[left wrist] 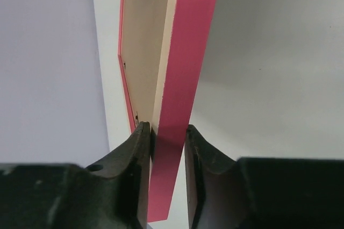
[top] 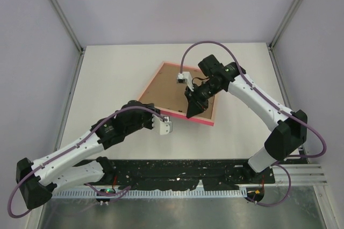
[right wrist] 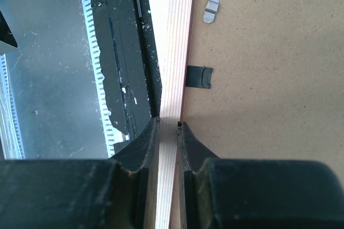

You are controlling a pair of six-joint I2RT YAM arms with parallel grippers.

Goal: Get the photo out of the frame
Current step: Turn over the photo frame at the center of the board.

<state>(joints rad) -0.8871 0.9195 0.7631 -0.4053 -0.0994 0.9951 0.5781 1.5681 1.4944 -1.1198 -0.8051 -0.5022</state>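
While pale grey walls enclosed the white bench, one pink frame was held tilted, back-up, near its middle, one brown backing board showing. Two grippers held it: the left gripper clamped the pink rim, the right gripper pinched its near edge.
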